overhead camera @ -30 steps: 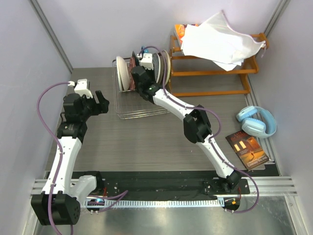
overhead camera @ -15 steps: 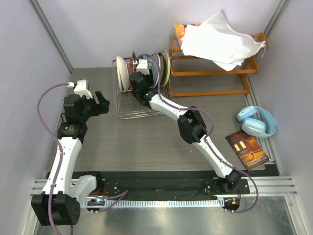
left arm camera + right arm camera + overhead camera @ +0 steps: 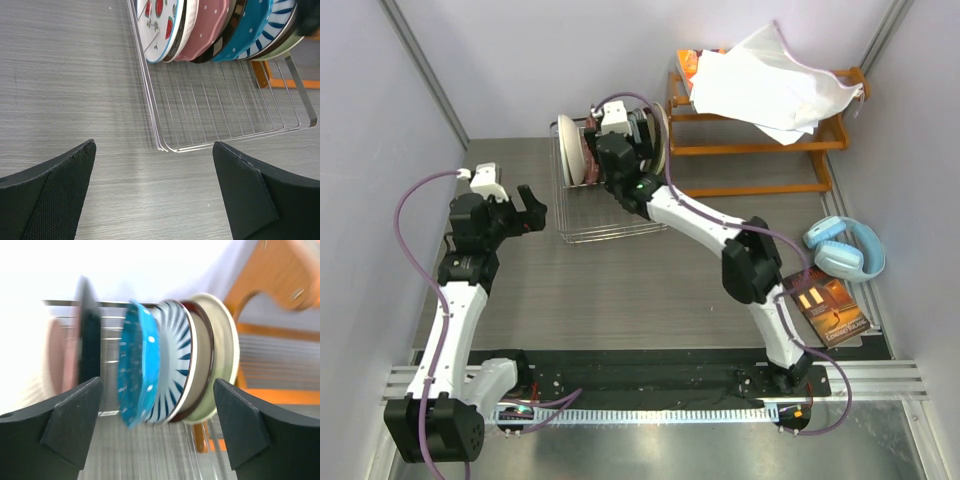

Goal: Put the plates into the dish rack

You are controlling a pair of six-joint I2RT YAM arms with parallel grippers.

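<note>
The plates [image 3: 172,365] stand on edge, packed together at the far end of the wire dish rack [image 3: 220,105] — blue dotted, striped, dark-rimmed, cream-green.

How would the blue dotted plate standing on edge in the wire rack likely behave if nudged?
The blue dotted plate looks rigid and glossy, so it is probably slippery to grip and breakable. Standing on edge close against the striped plate, it would likely tip or clink into it rather than slide. The dish rack wires probably stop it rolling far.
</note>
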